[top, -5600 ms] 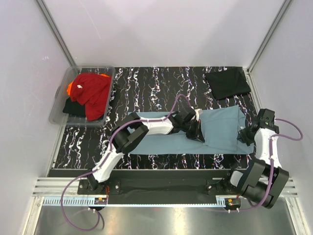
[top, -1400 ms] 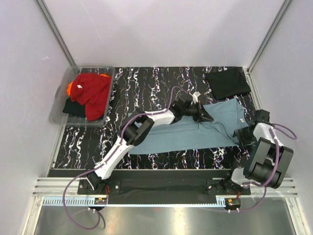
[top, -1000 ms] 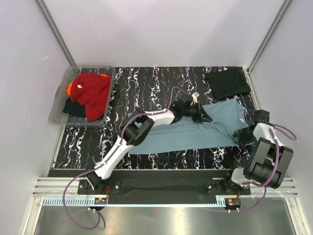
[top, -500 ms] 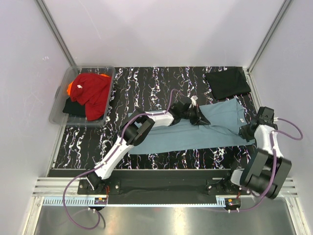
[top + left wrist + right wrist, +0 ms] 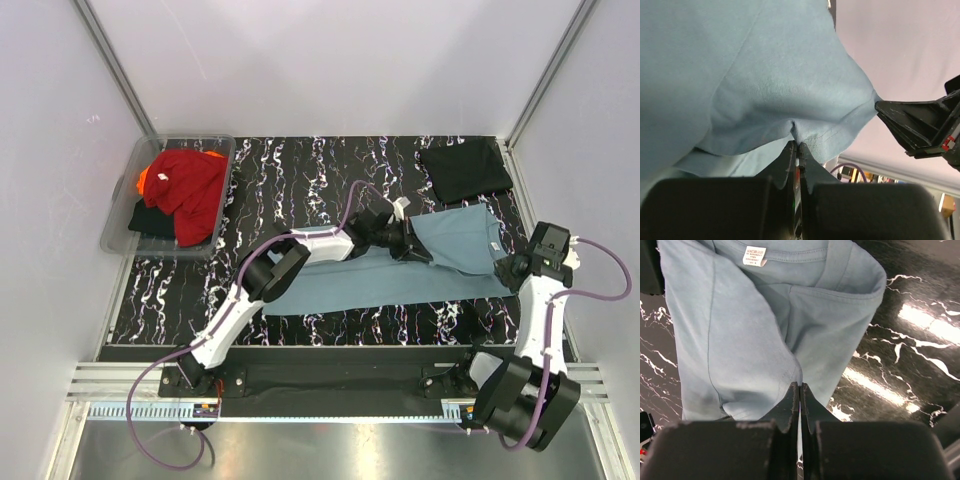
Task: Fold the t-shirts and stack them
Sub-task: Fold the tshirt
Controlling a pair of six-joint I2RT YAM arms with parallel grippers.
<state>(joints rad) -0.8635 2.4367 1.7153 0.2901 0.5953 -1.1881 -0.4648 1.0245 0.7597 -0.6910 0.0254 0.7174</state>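
A dusty teal-blue t-shirt [image 5: 460, 240] lies stretched across the black marbled table [image 5: 300, 180], its right end raised off the surface. My left gripper [image 5: 418, 252] is shut on a pinch of its fabric near the middle; in the left wrist view the cloth [image 5: 765, 75] drapes over the closed tips [image 5: 796, 145]. My right gripper [image 5: 503, 272] is shut on the shirt's right edge. In the right wrist view the shirt [image 5: 750, 340] hangs from the tips [image 5: 799, 386], its white neck label [image 5: 754, 255] showing. A folded black t-shirt [image 5: 465, 170] lies at the back right.
A clear plastic tub [image 5: 118, 212] at the back left holds a red shirt [image 5: 190, 185], an orange one [image 5: 143, 180] and a black one [image 5: 150, 220]. White walls enclose the table on three sides. Purple cables trail from both arms.
My right gripper has closed on the teal shirt's right edge and risen with it. The left gripper, still shut on the fabric, has drawn slightly toward the back.
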